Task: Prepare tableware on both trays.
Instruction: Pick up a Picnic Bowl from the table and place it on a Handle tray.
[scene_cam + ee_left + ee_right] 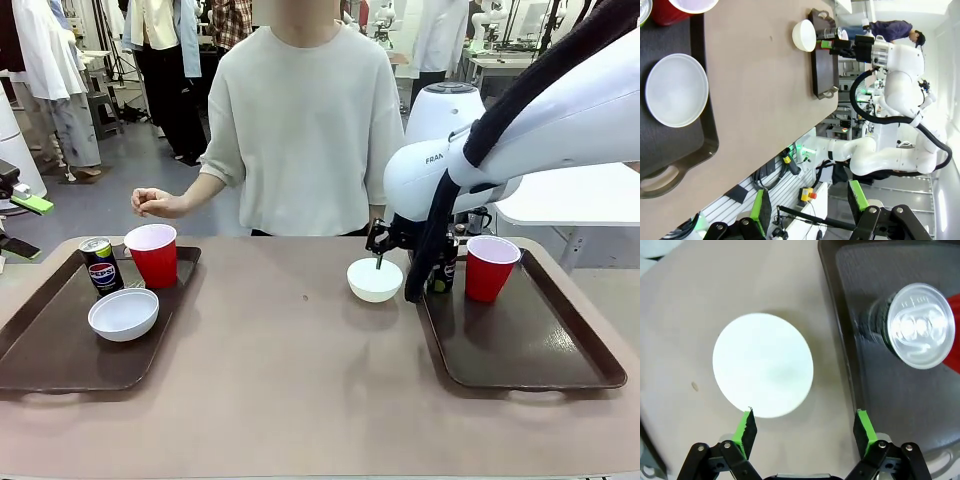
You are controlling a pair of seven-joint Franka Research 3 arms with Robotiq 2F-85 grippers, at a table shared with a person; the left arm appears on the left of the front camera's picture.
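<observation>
You've got both trays down on the table, one at each side, and the person (310,140) stands at the far edge, facing you. On your left, the left tray (75,355) carries a full set: the left can (102,268) upright near the far edge, the left cup (153,262) upright just beside it, and the left bowl (124,316) nearer you, open side up. The person's right hand (160,203) is out over the far side, near that cup, fingers curled; their other arm hangs down by the body.

Your left gripper (807,192) is off at the left side, its two fingers well apart with nothing between them.

Now look right! The right tray (530,350) holds the right can (921,326) and the right cup (490,268), both upright and next to each other toward the far left of the tray as you look at it. The right bowl (375,281) sits on the bare table (270,380), open side up, just beside that tray and outside its rim.

Your right gripper (807,412) is right there at the bowl, its fingers spread wide, no grip on it. One fingertip overlaps the bowl's edge in the wrist view; you can't tell whether it touches.
</observation>
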